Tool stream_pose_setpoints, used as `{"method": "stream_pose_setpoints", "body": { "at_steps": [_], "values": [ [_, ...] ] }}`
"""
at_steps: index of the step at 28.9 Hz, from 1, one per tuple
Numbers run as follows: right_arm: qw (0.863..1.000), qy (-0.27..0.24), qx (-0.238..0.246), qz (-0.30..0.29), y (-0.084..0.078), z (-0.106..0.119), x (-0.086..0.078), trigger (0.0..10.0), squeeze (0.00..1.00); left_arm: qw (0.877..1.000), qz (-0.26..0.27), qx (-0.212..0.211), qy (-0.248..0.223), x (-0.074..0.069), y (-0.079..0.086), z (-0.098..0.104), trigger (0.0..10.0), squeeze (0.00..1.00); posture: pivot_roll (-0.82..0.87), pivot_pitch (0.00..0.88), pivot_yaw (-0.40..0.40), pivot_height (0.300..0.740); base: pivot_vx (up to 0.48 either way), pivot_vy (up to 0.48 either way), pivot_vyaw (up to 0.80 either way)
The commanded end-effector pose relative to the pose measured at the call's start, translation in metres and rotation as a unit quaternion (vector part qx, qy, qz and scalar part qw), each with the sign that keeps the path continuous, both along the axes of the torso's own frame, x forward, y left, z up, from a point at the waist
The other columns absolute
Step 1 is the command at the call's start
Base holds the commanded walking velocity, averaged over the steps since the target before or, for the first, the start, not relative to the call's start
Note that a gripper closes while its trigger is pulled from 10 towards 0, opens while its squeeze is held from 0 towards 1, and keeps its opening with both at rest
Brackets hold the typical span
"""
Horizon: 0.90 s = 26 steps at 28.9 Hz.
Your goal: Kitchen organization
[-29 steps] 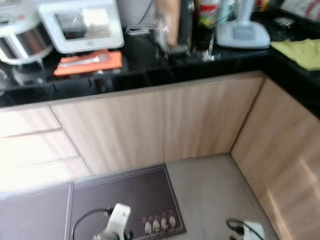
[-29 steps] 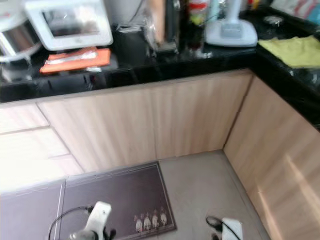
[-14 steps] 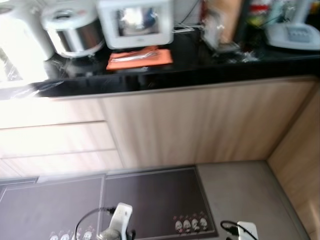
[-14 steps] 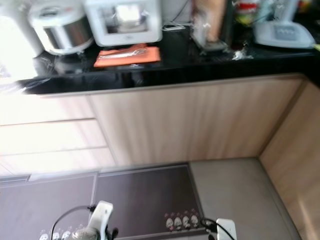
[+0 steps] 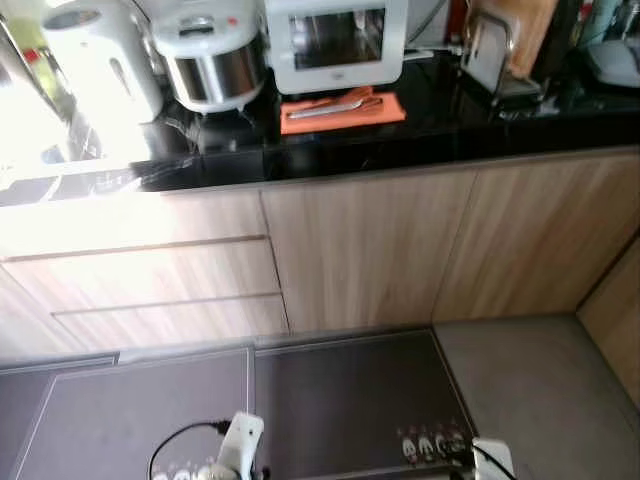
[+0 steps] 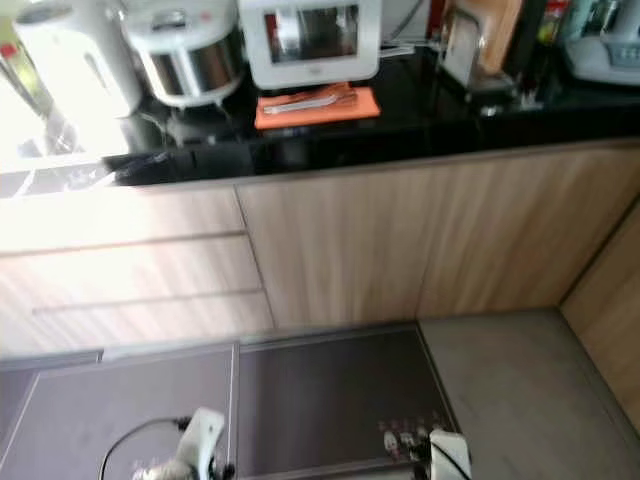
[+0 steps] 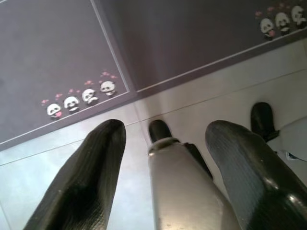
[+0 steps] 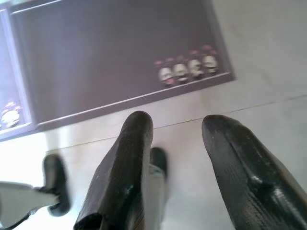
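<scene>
A black countertop point(image 5: 450, 130) runs across the far side. On it stand a white kettle point(image 5: 100, 60), a silver rice cooker point(image 5: 210, 60) and a white countertop oven point(image 5: 335, 40). In front of the oven lies an orange cloth point(image 5: 343, 108) with metal utensils on it. A rack holding a wooden board point(image 5: 495, 55) stands further right. Both arms hang low over the floor. My left gripper point(image 7: 168, 130) is open with nothing between its fingers, above the edge of a dark panda-print mat point(image 7: 72, 57). My right gripper point(image 8: 178, 122) is open too, over the grey floor beside a mat point(image 8: 110, 52).
Pale wood drawers point(image 5: 150, 270) and cabinet doors point(image 5: 400, 250) close off the space under the counter. Three dark mats point(image 5: 340, 400) lie on the floor before them. A side cabinet point(image 5: 615, 310) juts in at the right. Bright glare covers the counter's left end point(image 5: 60, 150).
The camera has swung left: the counter corner at the right has slid out of view and the kettle and drawers have come in. Both arms hang as before.
</scene>
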State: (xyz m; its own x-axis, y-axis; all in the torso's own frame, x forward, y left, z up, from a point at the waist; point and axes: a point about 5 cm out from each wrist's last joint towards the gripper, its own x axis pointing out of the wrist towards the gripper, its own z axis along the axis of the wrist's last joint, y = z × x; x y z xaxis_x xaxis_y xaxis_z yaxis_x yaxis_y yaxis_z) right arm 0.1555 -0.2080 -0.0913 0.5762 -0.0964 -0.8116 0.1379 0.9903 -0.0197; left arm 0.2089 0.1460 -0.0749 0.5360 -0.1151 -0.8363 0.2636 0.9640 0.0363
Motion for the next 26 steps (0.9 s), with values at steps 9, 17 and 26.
{"method": "stream_pose_setpoints", "body": {
  "at_steps": [9,17,26],
  "values": [
    [1.0,-0.006,0.006,0.022,0.014,0.001,0.007,10.0,0.0,1.0,0.003,0.009,0.02,-0.01,0.005,-0.005,10.0,0.0,-0.08,0.0,0.046,0.74,0.0,0.41,0.0],
    [0.999,0.002,0.005,0.044,0.026,-0.001,0.009,10.0,0.0,1.0,0.002,0.01,0.02,-0.01,0.006,-0.005,10.0,0.0,-0.08,0.0,0.047,0.74,0.0,0.411,0.37],
    [1.0,0.006,0.012,0.024,0.023,-0.003,0.002,10.0,0.0,1.0,0.002,0.011,0.02,-0.009,0.007,-0.005,10.0,0.0,-0.08,0.0,0.05,0.74,0.0,0.411,0.0]
  ]
}}
